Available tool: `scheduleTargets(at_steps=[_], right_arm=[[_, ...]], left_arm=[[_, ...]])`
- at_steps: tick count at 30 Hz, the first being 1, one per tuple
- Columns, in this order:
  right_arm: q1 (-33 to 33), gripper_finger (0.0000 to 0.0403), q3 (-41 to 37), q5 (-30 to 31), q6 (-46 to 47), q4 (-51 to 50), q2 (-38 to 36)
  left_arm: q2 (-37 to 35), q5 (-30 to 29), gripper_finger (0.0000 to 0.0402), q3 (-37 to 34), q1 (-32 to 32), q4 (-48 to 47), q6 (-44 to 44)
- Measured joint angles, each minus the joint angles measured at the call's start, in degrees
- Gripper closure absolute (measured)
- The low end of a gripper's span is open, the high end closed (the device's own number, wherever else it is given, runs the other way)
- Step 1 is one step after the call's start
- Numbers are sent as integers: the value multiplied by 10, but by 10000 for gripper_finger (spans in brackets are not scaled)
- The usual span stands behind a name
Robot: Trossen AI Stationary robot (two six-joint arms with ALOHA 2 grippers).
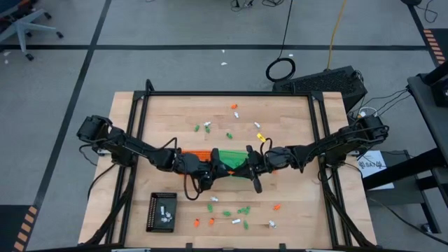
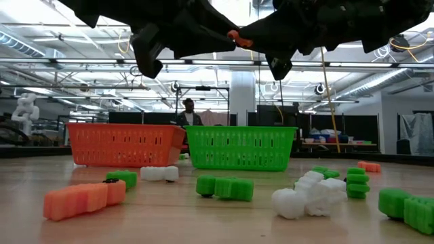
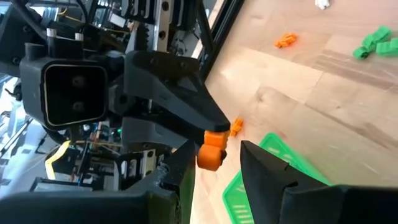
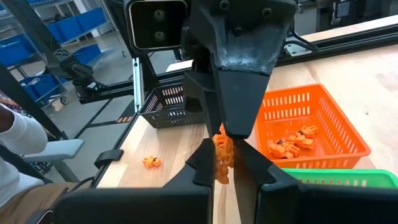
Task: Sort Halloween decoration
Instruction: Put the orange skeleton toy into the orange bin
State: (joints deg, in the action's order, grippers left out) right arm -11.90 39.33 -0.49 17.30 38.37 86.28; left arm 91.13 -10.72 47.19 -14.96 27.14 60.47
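Note:
The Halloween decorations are tiny orange, green and white trinkets scattered over the table (image 1: 241, 210) (image 2: 224, 187). Both grippers meet in the air above the orange tray (image 1: 198, 155) and the green tray (image 1: 235, 159). My right gripper (image 4: 224, 160) (image 1: 252, 169) is shut on one orange trinket (image 4: 222, 152) (image 3: 211, 149) (image 2: 234, 35). My left gripper (image 3: 217, 171) (image 1: 210, 172) faces it, open, with a finger on either side of that trinket. Several orange trinkets (image 4: 291, 142) lie in the orange tray (image 4: 323, 115). My right gripper pinches the orange trinket (image 4: 222, 167) between its two fingers, coming roughly level from the table's right. The trinket is lifted clear, high above the trays, and sticks out past the fingertips (image 3: 210, 119). My left gripper: whether a finger (image 3: 184, 167) touches the trinket I cannot tell.
A black tray (image 1: 162, 211) with white trinkets stands near the table's near-left corner. The orange tray (image 2: 125, 144) and the green tray (image 2: 241, 147) stand side by side at mid-table. A person's sleeve (image 4: 15, 134) shows beyond the table edge.

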Motion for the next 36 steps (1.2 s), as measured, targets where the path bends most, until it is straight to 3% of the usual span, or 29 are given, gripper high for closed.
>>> scheduleTargets(at_steps=[13,25,33,36], right_arm=[[0,391,0,-12,-2,0,0],[0,391,0,-13,-4,0,0],[0,391,0,-14,-4,-1,0],[0,390,0,-13,-4,-1,0]], left_arm=[[0,15,361,0,0,9,-2],[0,15,312,0,0,5,-14],[0,15,386,-1,0,8,-14],[0,15,390,-1,0,9,-15]])
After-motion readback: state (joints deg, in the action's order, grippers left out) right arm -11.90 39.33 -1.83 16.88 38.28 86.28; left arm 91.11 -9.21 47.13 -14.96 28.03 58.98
